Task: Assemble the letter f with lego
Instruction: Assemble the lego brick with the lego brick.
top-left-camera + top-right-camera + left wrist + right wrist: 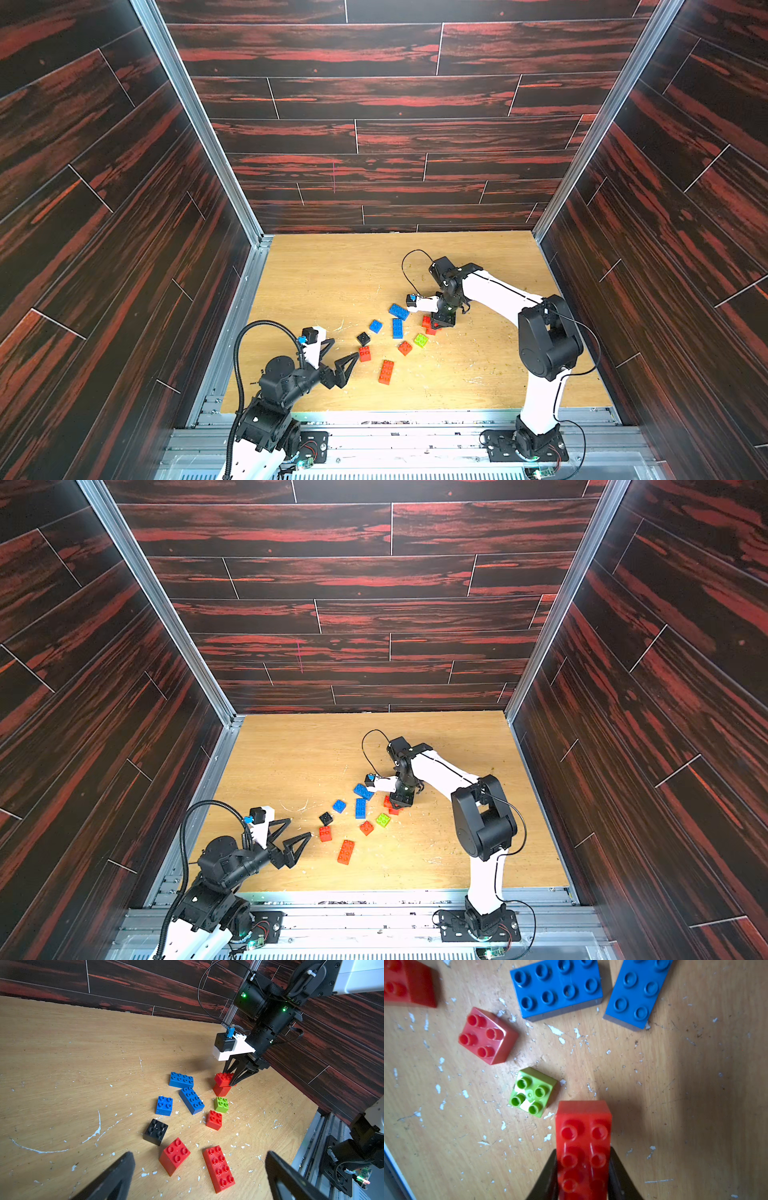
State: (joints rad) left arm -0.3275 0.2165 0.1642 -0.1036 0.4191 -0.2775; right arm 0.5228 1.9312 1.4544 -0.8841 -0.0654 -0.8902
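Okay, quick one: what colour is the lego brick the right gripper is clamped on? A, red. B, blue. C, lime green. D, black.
A: in the right wrist view the right gripper has a finger pressed on each long side of a red brick.

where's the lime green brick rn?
In a top view the lime green brick sits mid-table, between a small red brick and the red brick that the right gripper holds.

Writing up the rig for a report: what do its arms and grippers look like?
The left arm and right arm have white links and black joints. The left gripper and right gripper have black triangular openwork fingers. A ribbed hose follows the left arm, a thin cable the right.
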